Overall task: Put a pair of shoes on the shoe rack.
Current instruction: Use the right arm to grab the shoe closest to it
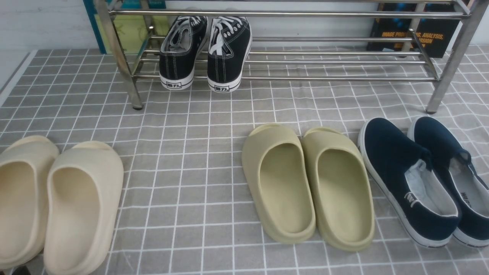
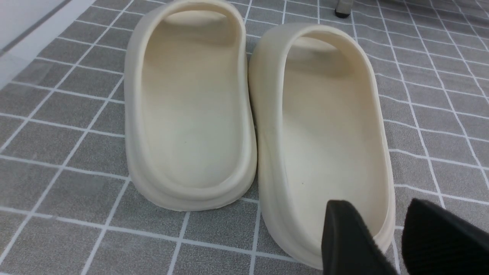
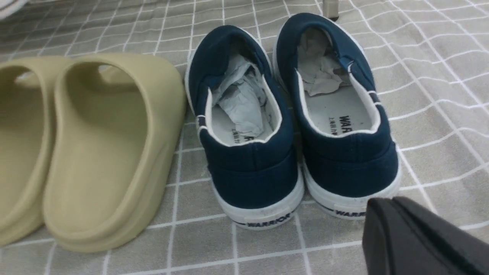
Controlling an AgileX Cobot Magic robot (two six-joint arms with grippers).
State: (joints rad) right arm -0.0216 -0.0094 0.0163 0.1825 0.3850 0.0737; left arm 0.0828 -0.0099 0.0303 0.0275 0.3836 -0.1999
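The pair of navy slip-on shoes (image 1: 405, 179) stands side by side on the checked cloth at the front right, toes toward the shoe rack (image 1: 305, 61). In the right wrist view the shoes (image 3: 248, 164) show their heels, with crumpled paper inside. My right gripper (image 3: 386, 202) is shut and empty, just behind the heel of the right-hand navy shoe (image 3: 344, 152). My left gripper (image 2: 382, 208) is open and hovers over the heel rim of a cream slide (image 2: 324, 126). Only the tip of my left gripper shows in the front view.
Black lace-up sneakers (image 1: 206, 53) sit on the rack's lower bars at its left end. Olive slides (image 1: 305, 183) lie just left of the navy shoes and almost touch them (image 3: 103, 152). Cream slides (image 1: 57, 202) lie at the front left. A rack leg (image 1: 439, 99) stands just beyond the navy toes.
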